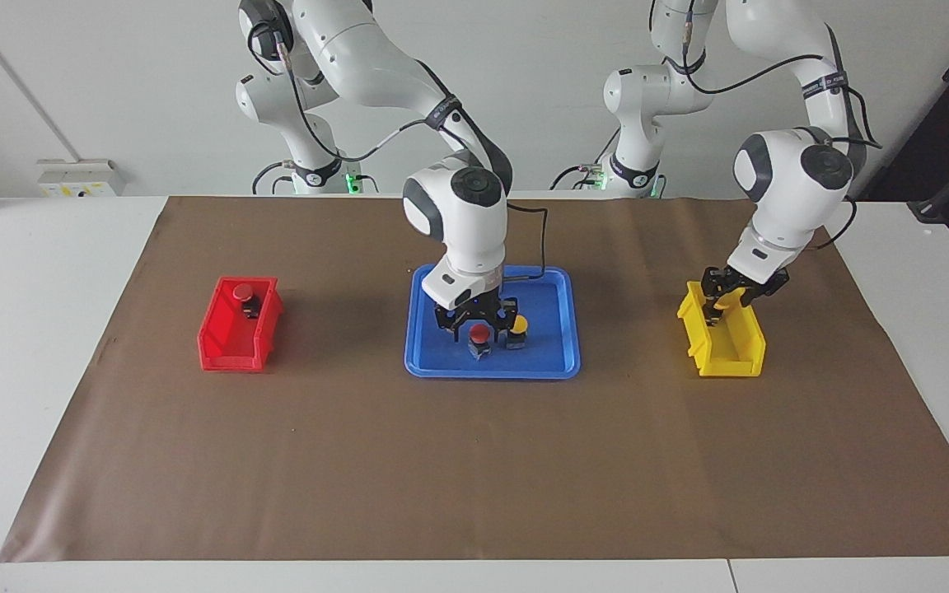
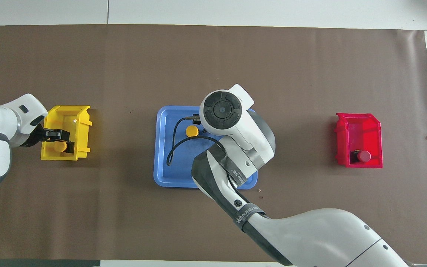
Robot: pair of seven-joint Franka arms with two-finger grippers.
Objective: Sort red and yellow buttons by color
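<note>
Mid-frame, the right tool (image 1: pixel 479 329) hangs spread around a red-capped button (image 1: pixel 480 338) in the blue tray (image 1: pixel 441 362); a yellow button (image 1: pixel 517 329) sits beside it. The left tool (image 1: pixel 720 306) is inside the yellow bin (image 1: pixel 738 354); grip state unclear. A yellow button (image 2: pixel 60 146) lies there. Another red button (image 1: pixel 245 297) sits in the red bin (image 1: pixel 231 346).

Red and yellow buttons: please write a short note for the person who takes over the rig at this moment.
Right end effector: open, low over the blue plastic tray, fingers on either side of the tray's red domed push-button.
Left end effector: down in the yellow plastic bin, at a yellow domed push-button.
Done: one red push-button lies in the red plastic bin.
Left: the tray's red one, then the tray's yellow push-button.
</note>
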